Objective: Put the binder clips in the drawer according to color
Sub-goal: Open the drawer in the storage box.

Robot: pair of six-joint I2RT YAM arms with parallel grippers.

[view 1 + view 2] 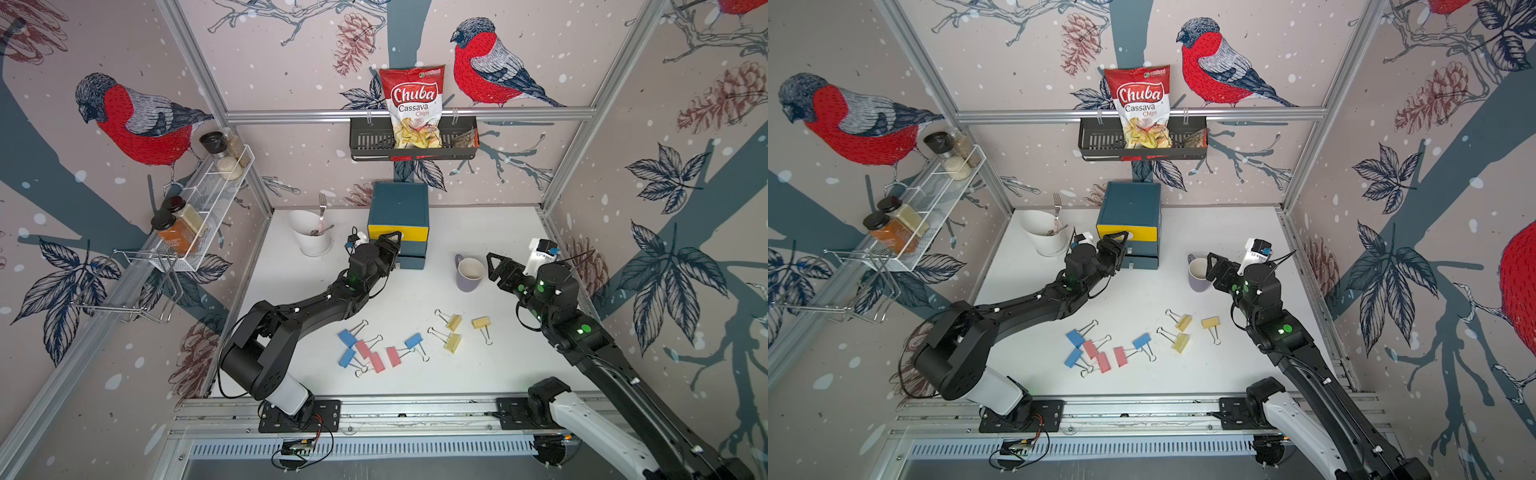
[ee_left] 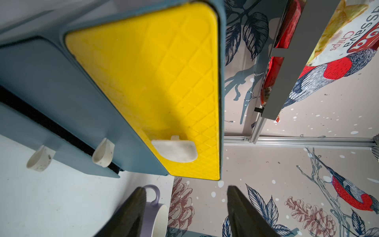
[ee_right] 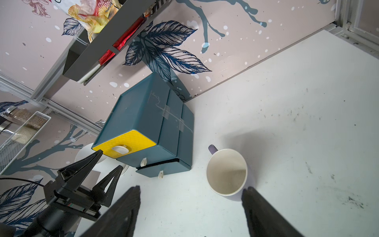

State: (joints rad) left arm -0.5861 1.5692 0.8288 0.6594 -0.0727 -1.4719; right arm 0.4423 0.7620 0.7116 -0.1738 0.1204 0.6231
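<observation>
White tabletop [image 1: 511,374], bird-print walls. Binder clips [image 1: 392,356]: nine, loose near the front, unsorted. Drawer [image 1: 398,208]: at the back, yellow top front closed. Left gripper [image 1: 392,240]: jaws apart, empty, facing its pull tab [image 2: 174,151]. Right gripper [image 3: 192,188]: jaws apart, empty, beside mug [image 1: 469,274]. Step, judged: opening the top; next, pinch tab, pull straight.

I see the drawer [image 1: 398,205] upright at the far middle of the table [image 1: 519,365], dark teal, its top front yellow. Nearer lie three blue binder clips [image 1: 347,337] mixed with three pink binder clips [image 1: 393,356]; three yellow binder clips [image 1: 453,343] lie just right.
</observation>
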